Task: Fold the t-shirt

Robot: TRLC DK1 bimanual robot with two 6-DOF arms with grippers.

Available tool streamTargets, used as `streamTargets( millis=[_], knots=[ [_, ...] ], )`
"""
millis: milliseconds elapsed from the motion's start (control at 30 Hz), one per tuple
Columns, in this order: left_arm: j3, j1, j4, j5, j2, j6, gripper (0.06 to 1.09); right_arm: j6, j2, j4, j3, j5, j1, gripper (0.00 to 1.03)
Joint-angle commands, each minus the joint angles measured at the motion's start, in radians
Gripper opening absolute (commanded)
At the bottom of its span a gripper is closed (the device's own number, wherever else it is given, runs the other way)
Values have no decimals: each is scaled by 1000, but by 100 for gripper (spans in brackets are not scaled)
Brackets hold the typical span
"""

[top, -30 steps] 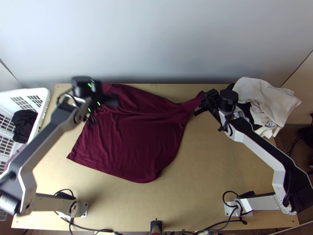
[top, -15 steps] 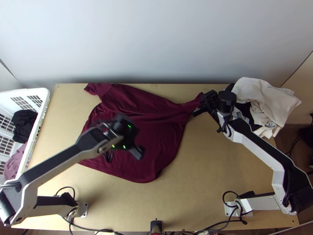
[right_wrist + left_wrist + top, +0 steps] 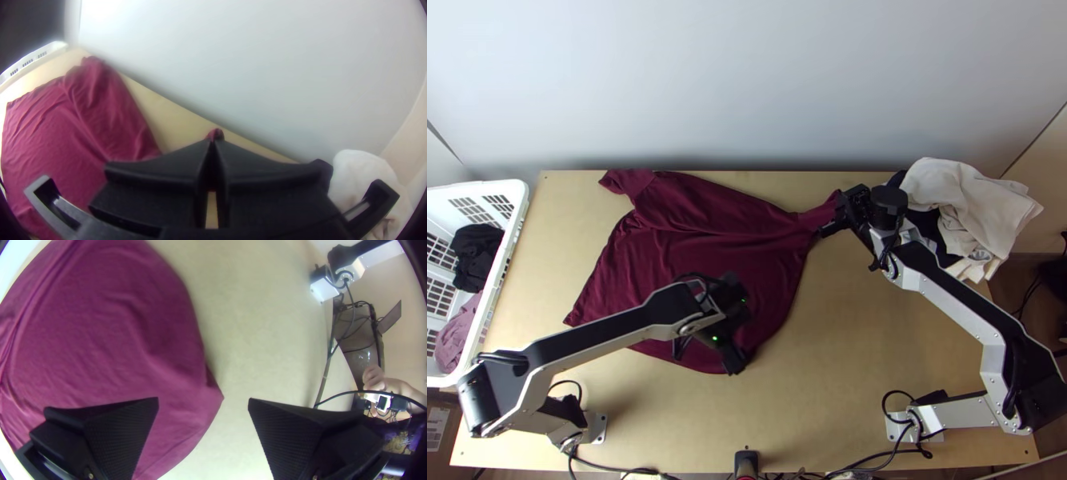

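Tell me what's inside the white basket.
In the white basket lie a bunched black cloth and a mauve cloth. Anything beneath them is covered, and the basket runs past the top view's left edge, so I can't tell the rest.

You can read no text, brand, number or sign here. In the top view you have a small white rectangular label (image 3: 437,426) with dark marks on a flat brown surface (image 3: 437,467), just off the near left corner of the light wooden bench (image 3: 811,400), and those marks are too small for you to make out.
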Motion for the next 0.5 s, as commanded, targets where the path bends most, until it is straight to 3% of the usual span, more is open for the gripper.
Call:
streamTargets(
  millis=[0, 300, 467],
  knots=[
    [54, -51, -26, 30, 98, -1, 103, 1, 16, 17, 8, 0, -20, 3],
    [57, -42, 26, -13, 186, 2, 100, 1, 26, 17, 23, -1, -27, 3],
    [56, -19, 53, -21, 246, 5, 62, 3, 3, -1, 44, -1, -29, 3]
  ],
)
